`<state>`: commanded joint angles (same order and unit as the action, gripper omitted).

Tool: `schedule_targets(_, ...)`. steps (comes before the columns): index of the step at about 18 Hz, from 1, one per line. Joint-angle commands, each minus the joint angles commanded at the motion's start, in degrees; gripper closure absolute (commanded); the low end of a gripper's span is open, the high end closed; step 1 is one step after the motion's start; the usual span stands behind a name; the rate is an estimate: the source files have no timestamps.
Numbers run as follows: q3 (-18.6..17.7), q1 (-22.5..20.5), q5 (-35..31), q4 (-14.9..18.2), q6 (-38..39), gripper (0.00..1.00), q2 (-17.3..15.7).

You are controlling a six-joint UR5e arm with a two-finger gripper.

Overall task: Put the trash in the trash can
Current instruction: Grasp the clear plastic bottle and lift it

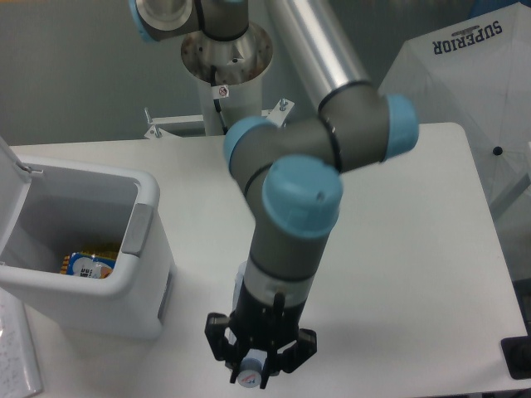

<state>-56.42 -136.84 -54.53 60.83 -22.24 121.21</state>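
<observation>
From my screen, the trash can [124, 274] sits well off to the gripper's [259, 371] left side of the picture and somewhat higher in frame. It is a white boxy bin with rounded corners, upright, with a grey panel on the side facing the arm and its white lid swung open at the far left edge. Of the trash I can only make out a small pale round bit right at the gripper's tips; I cannot tell more.
</observation>
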Motion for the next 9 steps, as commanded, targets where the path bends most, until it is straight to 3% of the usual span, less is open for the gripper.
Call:
schedule_targets(2,0.1,-0.4,4.4,-0.8,0.1,0.87,-2.6)
schedule_targets(5,0.0,-0.9,10.7,-5.3,1.9,0.86,-4.7)
schedule_targets(9,0.0,-0.5,13.6,-8.5,2.7,0.86,-6.3)
